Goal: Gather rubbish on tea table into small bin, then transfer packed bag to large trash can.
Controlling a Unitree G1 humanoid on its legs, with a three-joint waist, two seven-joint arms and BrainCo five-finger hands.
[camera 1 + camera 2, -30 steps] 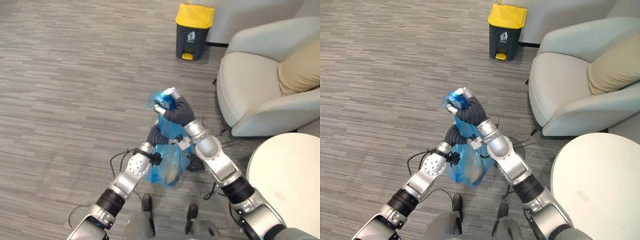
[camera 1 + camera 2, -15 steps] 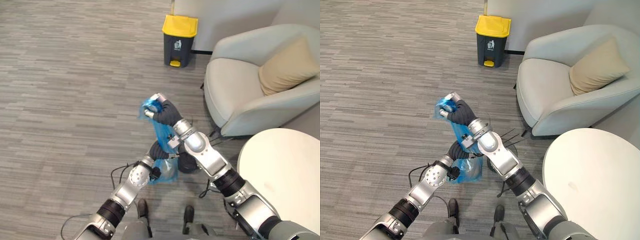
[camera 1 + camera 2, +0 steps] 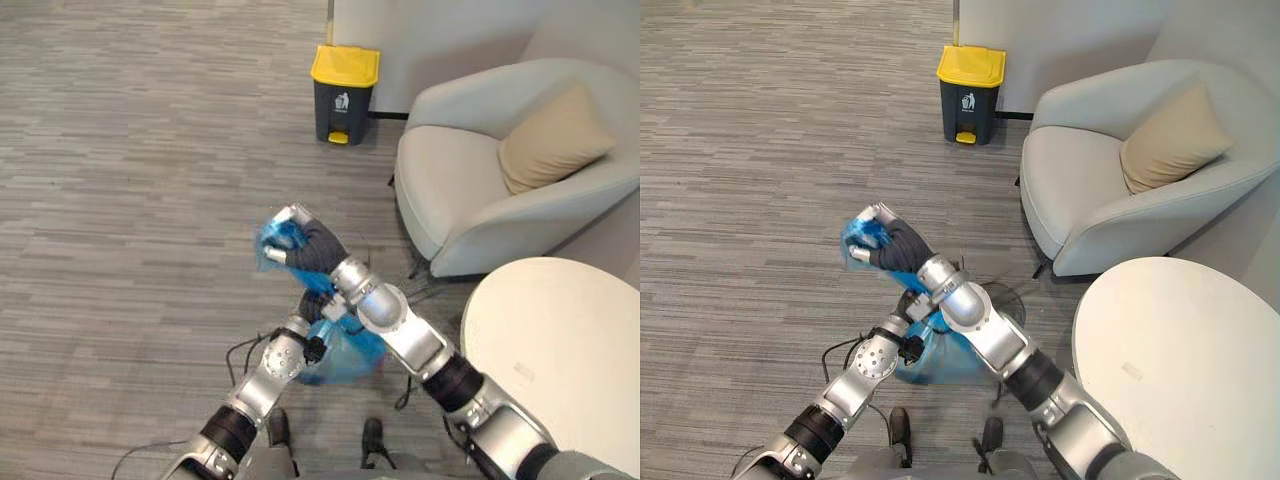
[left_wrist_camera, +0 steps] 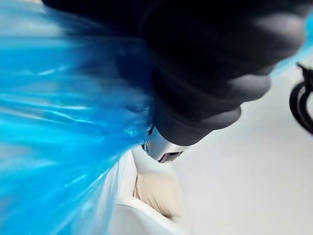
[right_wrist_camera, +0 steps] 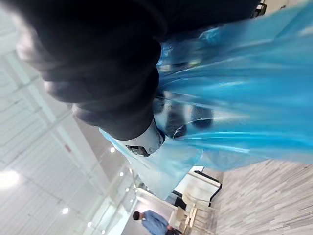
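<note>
- Fingers (image 3: 291,214) of the right hand (image 3: 312,245) curl round the blue bag (image 3: 345,362) at its gathered neck, so it hangs closed for carrying.
- Left hand (image 3: 308,305) grips the bag's body, its fingers closed.

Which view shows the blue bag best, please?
The right eye view: it shows the blue bag from the top bunched in the right hand to its bulging bottom. The left eye view shows the same; both wrist views show close blue film.
</note>
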